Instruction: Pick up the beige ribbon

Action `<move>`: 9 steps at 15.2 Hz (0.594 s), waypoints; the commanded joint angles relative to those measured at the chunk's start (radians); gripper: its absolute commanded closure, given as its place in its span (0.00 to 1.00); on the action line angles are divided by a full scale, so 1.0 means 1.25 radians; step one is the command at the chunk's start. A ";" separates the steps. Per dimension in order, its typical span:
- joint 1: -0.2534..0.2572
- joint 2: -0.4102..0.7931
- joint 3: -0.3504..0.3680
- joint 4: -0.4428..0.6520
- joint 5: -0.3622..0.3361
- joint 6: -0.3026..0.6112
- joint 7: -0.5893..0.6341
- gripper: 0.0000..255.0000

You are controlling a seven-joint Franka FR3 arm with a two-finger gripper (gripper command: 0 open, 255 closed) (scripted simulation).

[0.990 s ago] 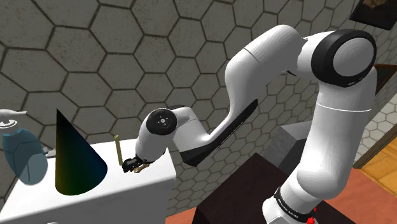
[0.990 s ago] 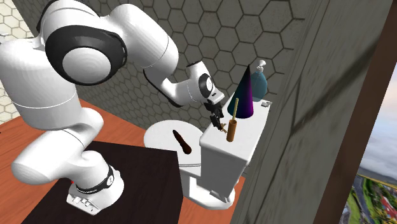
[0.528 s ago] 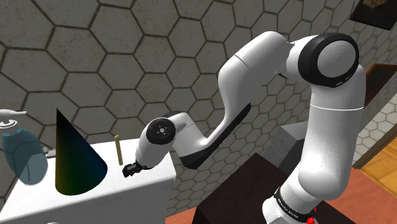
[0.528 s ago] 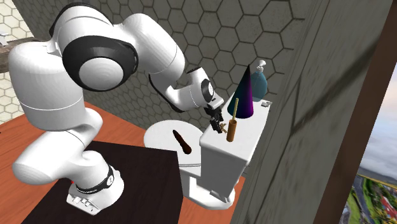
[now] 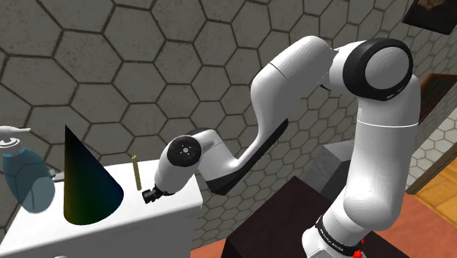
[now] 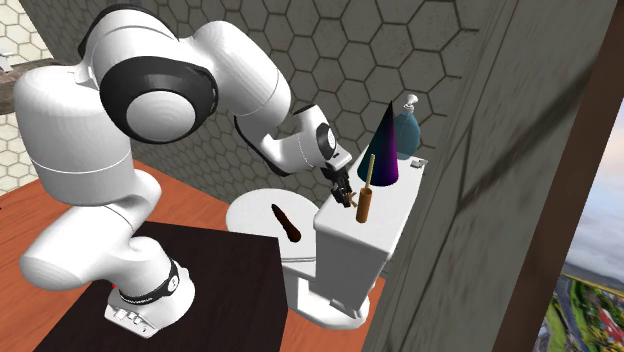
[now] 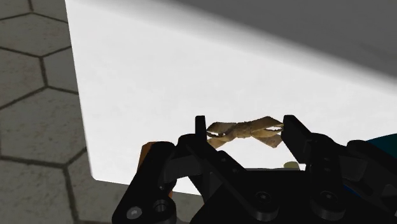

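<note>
Lying between parted fingers — beige ribbon | resting on white surface

White tank lid lies directly under the gripper. A thin olive stick stands upright just beside the gripper. A dark cone stands beyond the stick, and a translucent blue dispenser bottle is farthest out. A dark brown elongated item rests on the toilet seat lid, lower than the gripper and well apart from it. The hexagon-tiled wall stands behind.
</note>
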 commanded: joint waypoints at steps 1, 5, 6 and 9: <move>-0.001 0.002 -0.003 -0.001 0.000 -0.001 0.000 1.00; -0.020 -0.030 0.018 -0.012 0.042 -0.002 -0.033 1.00; -0.026 -0.040 0.025 -0.014 0.058 -0.003 -0.046 1.00; -0.044 -0.071 0.047 -0.019 0.106 -0.008 -0.085 1.00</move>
